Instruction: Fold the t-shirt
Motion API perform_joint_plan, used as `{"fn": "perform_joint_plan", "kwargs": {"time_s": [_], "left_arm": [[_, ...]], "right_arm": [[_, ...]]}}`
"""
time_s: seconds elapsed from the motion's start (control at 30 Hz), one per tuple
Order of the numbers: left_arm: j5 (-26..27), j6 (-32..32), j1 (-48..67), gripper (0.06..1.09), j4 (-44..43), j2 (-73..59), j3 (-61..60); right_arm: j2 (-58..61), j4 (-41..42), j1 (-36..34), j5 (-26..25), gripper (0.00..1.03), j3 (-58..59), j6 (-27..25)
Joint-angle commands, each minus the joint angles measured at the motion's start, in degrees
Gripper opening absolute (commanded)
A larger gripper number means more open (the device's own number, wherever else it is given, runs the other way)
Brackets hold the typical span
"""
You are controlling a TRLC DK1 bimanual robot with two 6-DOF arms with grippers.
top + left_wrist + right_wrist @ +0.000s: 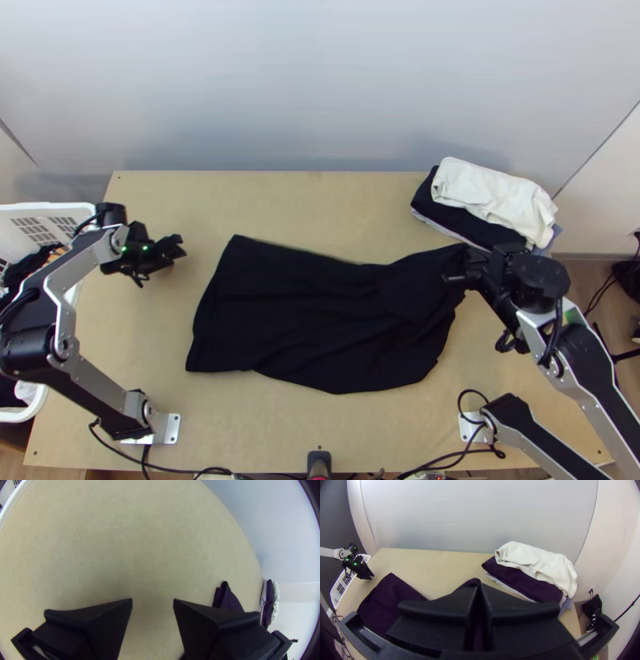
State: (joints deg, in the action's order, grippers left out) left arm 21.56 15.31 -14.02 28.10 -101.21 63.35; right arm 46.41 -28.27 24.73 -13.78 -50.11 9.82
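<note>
T-shirt (320,312) lies across the bench (352,208), black, spread lengthwise, softly rumpled. At its 1 end nearer the clothes pile (492,196), the right gripper (458,268) has its fingers closed on the cloth; the left gripper (174,250) holds its fingers wide apart above the bench.

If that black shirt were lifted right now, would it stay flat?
The black shirt would probably hang limp, judging by its soft wrinkles. Lifted only by the right tool, pinching one end, its far end would likely drag.
</note>
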Motion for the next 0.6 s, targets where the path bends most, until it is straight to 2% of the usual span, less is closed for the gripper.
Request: {"fn": "perform_joint_plan", "kwargs": {"time_s": [0.0,0.07,0.27,0.3,0.4,0.43,0.5,0.57], "left_arm": [[-0.1,-0.8,0.6,0.84,0.0,-5.2,2.7],[-0.1,-1.7,0.1,0.88,0.9,-5.0,3.3],[2.4,-3.2,-0.4,0.87,4.7,-4.4,7.8],[3.1,-3.2,0.0,0.84,6.0,-4.4,9.3],[3.5,0.5,1.5,0.49,6.9,-4.0,12.5],[4.0,2.4,2.1,0.41,6.9,-4.2,13.8],[6.4,4.9,3.5,0.34,8.5,-4.6,17.1],[8.1,8.6,4.9,0.34,10.8,-5.8,21.3]], "right_arm": [[4.1,0.4,-0.2,0.2,0.03,-2.9,-0.8],[4.6,0.5,-0.3,0.2,0.03,-3.3,-1.1],[4.6,0.0,-0.6,0.2,0.03,-2.2,-1.4],[4.4,0.0,-0.6,0.2,0.03,-1.7,-1.4],[4.6,0.1,-0.6,0.2,0.03,-0.7,-1.3],[4.4,0.2,-0.6,0.2,0.03,-0.3,-1.3],[4.4,0.5,-0.6,0.2,0.03,0.5,-1.1],[4.4,0.9,-0.6,0.2,0.03,1.5,-0.9]]}}
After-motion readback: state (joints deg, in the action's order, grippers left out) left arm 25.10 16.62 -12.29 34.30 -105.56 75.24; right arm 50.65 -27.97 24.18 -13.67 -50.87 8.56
